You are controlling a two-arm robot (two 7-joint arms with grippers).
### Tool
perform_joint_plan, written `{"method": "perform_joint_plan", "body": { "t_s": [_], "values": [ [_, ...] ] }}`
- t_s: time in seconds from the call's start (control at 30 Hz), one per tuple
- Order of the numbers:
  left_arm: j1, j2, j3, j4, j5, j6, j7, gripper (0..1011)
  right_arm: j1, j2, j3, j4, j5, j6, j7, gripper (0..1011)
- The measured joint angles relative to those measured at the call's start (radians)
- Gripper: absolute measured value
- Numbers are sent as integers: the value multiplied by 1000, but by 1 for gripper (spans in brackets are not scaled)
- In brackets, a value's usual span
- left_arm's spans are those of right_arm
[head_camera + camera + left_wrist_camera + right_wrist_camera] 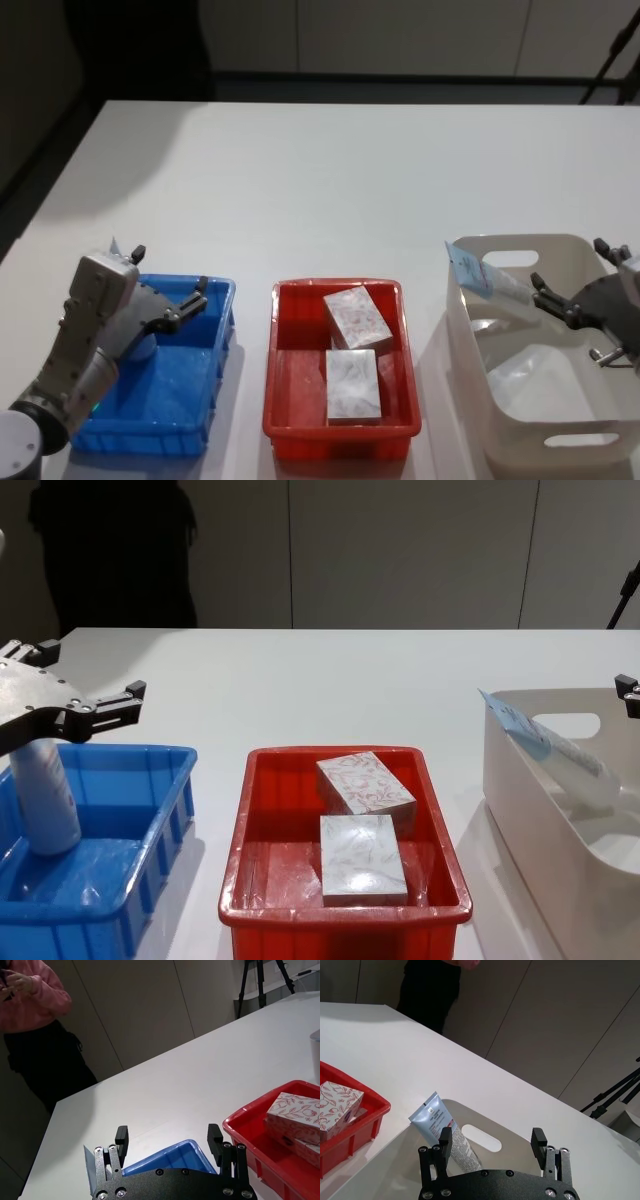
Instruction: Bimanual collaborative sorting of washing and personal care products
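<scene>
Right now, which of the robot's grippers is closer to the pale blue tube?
Right. The right gripper hangs open over the white tub, beside the pale blue tube leaning on its wall. The left gripper is across the table, above the blue crate.

Blue crate (224, 345), red crate (271, 400), white tub (520, 243) (handled) on table (330, 170).

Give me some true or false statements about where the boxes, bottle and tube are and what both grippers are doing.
1. The red-leaf box and the grey-leaf box both lie in the red crate. True.
2. The white bottle stands in the red crate. False: it stands in the blue crate.
3. The tube leans inside the white tub. True.
4. The left gripper is shut on the white bottle. False: its jaws are open, holding nothing, over the blue crate.
5. The right gripper has open jaws. True.
</scene>
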Motion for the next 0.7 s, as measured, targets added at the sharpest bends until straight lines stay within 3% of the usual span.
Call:
{"method": "perform_joint_plan", "body": {
  "t_s": [0.7],
  "values": [
    [-1, 0, 0, 0, 0, 0, 1, 1002, 0, 0, 0, 0, 0, 0, 0, 1001]
  ]
}}
